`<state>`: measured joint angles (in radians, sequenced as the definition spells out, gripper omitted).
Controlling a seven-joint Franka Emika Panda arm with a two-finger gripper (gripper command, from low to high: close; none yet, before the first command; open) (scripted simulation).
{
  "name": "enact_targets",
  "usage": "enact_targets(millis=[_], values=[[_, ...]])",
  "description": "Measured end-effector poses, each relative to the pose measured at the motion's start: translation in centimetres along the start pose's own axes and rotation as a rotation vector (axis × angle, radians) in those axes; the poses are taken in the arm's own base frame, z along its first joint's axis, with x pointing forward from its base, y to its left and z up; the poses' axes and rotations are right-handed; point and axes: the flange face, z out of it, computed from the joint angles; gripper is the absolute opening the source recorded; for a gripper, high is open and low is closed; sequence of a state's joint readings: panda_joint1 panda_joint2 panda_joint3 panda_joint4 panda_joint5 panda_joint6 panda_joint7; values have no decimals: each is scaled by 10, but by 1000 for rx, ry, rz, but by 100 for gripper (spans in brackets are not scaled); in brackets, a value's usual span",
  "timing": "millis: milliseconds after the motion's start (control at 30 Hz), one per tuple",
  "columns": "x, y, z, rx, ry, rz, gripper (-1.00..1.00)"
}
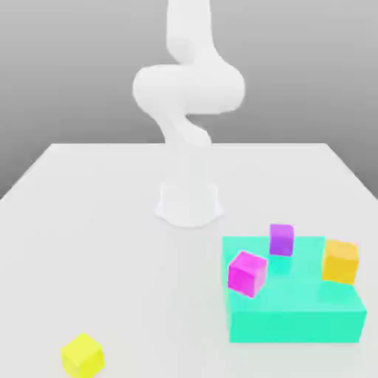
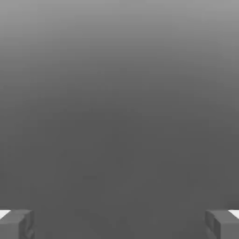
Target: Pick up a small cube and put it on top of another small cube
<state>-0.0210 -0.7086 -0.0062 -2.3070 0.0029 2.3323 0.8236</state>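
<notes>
Inspection finds four small cubes in the exterior view: a yellow cube (image 1: 82, 354) alone on the white counter (image 1: 88, 221) toward that view's left, and a magenta cube (image 1: 246, 273), a purple cube (image 1: 281, 239) and an orange cube (image 1: 340, 260) on a teal block (image 1: 295, 321) toward its right. Chief risk, in my judgement: the three raised cubes sit near one another and near the block's edges, so a careless descent could nudge a neighbour or tip the magenta cube (it sits close to the block's left edge) onto the counter; a poorly centred placement could also let the carried cube slide off. The arm (image 1: 188, 88) stands folded above its base, well apart from every cube. In the hand view the gripper (image 2: 119, 224) has its fingers (image 2: 16, 224) spread wide, holding nothing.
</notes>
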Motion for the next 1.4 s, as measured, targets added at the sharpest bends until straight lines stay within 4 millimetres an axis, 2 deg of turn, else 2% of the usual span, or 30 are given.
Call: enact_targets(millis=[167, 367, 533, 667, 833, 933, 1067, 1100, 1300, 1400], values=[[14, 23, 96, -119, -69, 101, 0], [19, 70, 201, -260, -142, 223, 0], [10, 125, 281, -379, -198, 326, 0], [-1, 181, 337, -480, -235, 420, 0], [-33, 248, 398, -601, -287, 515, 0], [-55, 288, 428, -663, -310, 565, 0], [-79, 319, 468, -674, -314, 574, 0], [-83, 323, 473, -675, -314, 574, -100], [-85, 325, 476, -675, -314, 574, -100], [-73, 312, 458, -675, -314, 574, -100]])
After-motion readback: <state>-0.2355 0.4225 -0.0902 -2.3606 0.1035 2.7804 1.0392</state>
